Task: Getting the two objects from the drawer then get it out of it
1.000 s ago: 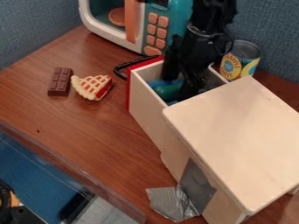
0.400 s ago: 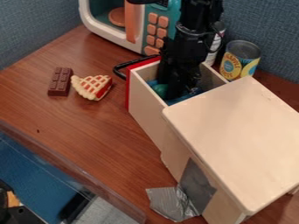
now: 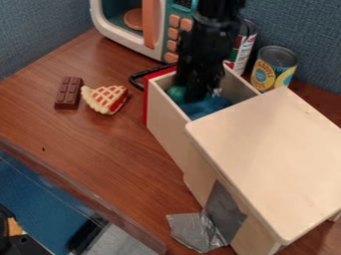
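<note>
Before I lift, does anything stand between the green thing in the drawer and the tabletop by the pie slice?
Yes: the drawer's red front and pale side wall stand between the green thing and the tabletop by the pie slice.

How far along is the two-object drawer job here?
Done: the drawer is open. In progress: the end effector is down inside, by a green object; whether it grips anything is unclear. Left, apparently: lifting out that object and the blue item, both inside.
</note>
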Robot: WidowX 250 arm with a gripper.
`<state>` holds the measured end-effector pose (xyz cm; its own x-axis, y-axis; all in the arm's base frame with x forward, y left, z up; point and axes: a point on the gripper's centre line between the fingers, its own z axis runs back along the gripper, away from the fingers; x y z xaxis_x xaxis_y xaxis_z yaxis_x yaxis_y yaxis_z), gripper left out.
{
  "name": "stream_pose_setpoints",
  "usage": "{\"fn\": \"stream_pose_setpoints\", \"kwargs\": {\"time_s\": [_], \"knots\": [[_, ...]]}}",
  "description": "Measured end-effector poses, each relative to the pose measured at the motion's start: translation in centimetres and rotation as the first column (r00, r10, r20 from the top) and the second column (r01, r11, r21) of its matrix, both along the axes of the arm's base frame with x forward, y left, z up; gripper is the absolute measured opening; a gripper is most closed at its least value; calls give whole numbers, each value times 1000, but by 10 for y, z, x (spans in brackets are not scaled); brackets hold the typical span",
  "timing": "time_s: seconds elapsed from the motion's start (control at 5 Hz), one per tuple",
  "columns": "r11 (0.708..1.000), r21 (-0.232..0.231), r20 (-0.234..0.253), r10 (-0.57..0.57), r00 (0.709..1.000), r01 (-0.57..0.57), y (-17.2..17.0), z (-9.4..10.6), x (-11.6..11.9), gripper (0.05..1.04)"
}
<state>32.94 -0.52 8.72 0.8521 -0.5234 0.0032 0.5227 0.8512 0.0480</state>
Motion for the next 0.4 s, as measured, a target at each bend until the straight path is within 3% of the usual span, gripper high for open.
{"fn": "stream_pose_setpoints", "kwargs": {"time_s": [0.4], "knots": [[995, -66, 108, 77, 991, -70, 19, 62, -14, 354]]}}
